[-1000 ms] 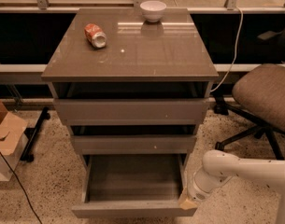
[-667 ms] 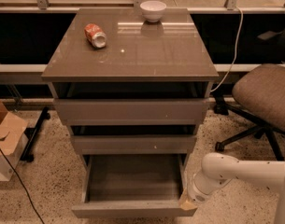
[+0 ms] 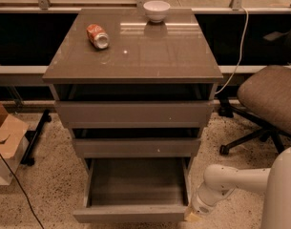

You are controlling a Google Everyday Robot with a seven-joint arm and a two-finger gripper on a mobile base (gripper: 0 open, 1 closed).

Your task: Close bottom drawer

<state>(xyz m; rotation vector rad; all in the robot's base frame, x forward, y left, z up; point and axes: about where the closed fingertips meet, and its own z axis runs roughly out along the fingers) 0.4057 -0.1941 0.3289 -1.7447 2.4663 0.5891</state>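
Observation:
The bottom drawer (image 3: pixel 135 185) of the grey-brown cabinet (image 3: pixel 135 51) is pulled far out, and its wide grey tray shows empty. Its slim flat front (image 3: pixel 130 214) runs along the lower edge of the camera view. My gripper (image 3: pixel 192 215) is at the front right corner of that drawer, at the end of my white arm (image 3: pixel 231 180). It appears to touch the drawer front's right end. The fingers are mostly hidden behind the wrist.
The two upper drawers (image 3: pixel 134 113) (image 3: pixel 135 147) stand slightly out. A crushed can (image 3: pixel 97 36) and a white bowl (image 3: pixel 156 10) lie on the cabinet top. An office chair (image 3: pixel 269 99) stands to the right, a cardboard box (image 3: pixel 4 137) to the left, and a cable (image 3: pixel 16 185) runs over the floor.

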